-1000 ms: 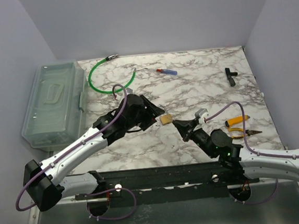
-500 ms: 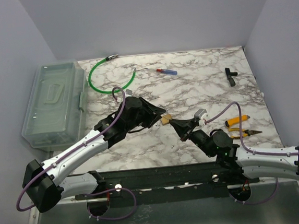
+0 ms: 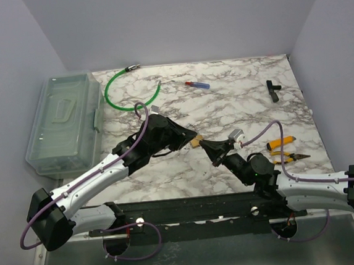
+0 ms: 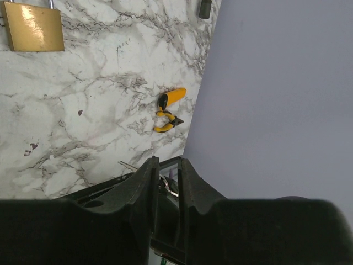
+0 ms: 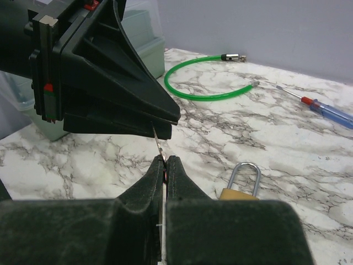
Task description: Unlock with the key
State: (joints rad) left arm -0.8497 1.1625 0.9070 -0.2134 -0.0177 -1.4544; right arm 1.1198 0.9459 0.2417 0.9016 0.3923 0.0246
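Observation:
A brass padlock (image 5: 237,193) with a silver shackle lies flat on the marble table, just right of my right fingers. It also shows in the left wrist view (image 4: 33,25) and, half hidden between the two grippers, in the top view (image 3: 196,142). My right gripper (image 5: 166,159) (image 3: 204,144) is shut on a small silver key (image 5: 159,142) whose blade points up and away. The blade's tip is between the fingers of my left gripper (image 3: 191,135). The left gripper (image 4: 168,161) has a narrow gap between its fingers and grips nothing that I can see.
Yellow-handled pliers (image 3: 282,150) lie at the right. A red-and-blue screwdriver (image 3: 197,85), a green cable loop (image 3: 127,90) and a black fitting (image 3: 273,90) lie at the back. A clear plastic box (image 3: 64,124) stands off the table's left edge.
The two grippers have closed in on each other above the padlock. The left one moved right, the right one moved left. The padlock is now partly covered in the top view.

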